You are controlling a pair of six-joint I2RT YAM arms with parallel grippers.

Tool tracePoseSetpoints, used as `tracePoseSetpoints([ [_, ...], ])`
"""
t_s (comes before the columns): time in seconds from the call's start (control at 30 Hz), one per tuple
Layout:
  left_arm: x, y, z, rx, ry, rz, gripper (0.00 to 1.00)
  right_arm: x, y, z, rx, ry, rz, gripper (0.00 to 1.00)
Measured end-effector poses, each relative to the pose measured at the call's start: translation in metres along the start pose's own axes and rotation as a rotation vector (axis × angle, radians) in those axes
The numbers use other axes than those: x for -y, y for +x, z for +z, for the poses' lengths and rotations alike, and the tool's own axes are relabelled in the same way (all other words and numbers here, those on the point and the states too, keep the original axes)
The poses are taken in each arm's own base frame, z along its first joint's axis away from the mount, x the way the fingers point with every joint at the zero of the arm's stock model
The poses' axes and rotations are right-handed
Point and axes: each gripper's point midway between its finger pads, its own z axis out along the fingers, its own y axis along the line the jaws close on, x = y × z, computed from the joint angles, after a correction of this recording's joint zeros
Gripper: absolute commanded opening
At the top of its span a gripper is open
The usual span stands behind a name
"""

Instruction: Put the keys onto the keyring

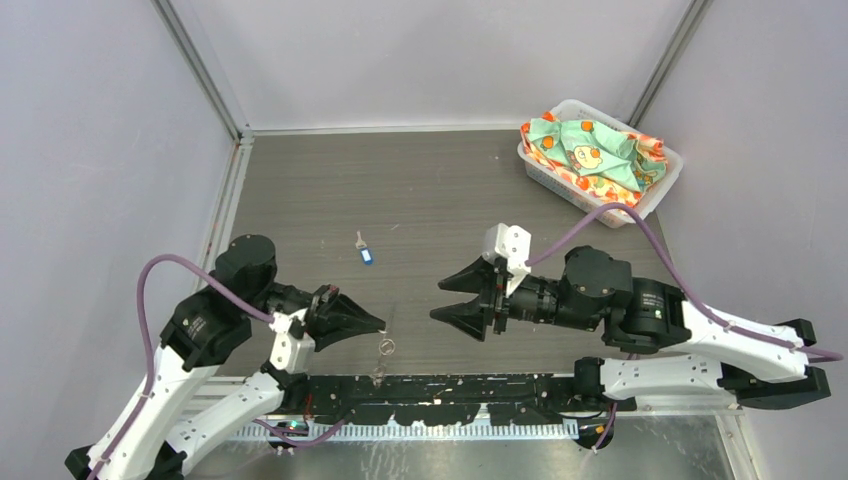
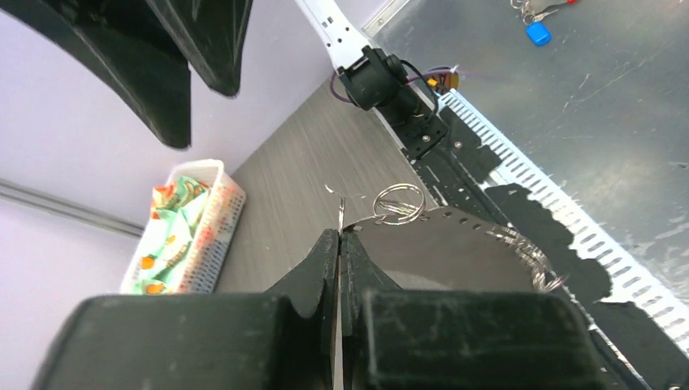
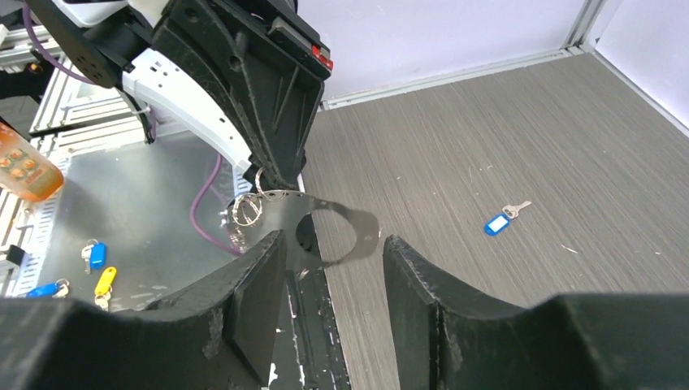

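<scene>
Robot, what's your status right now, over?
Left gripper shut on the keyring. Right gripper open, empty. Blue key loose on table, unthreaded. Nothing blocking it.

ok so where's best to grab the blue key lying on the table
Probably by its blue plastic tag, coming straight down from above. The blue key lies flat on the table with nothing close beside it, and the tag is its broadest, thickest part; the silver blade is thin and should stay free for threading. The right tool stands open for it.
</scene>
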Motion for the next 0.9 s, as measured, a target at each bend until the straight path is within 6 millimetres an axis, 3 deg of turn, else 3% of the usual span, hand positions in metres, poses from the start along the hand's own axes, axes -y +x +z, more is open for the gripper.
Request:
tracePoseSetpoints([
  [0.23, 0.001, -0.004, 0.0, 0.022, 0.006, 0.135, 0.0, -0.002, 0.016, 0.019, -0.041, -0.01, -0.006, 0.5],
  [0.5, -0.001, -0.015, 0.0, 0.058, 0.007, 0.196, 0.0, -0.014, 0.019, 0.023, -0.036, -0.087, -0.033, 0.48],
  [0.67, -0.006, -0.024, 0.001, 0.094, -0.002, 0.148, 0.0, -0.017, 0.026, 0.024, -0.035, -0.115, -0.063, 0.48],
  [0.9, -0.032, -0.048, 0.004, 0.184, -0.061, -0.002, 0.0, -0.023, 0.022, 0.024, -0.013, -0.152, -0.085, 0.47],
])
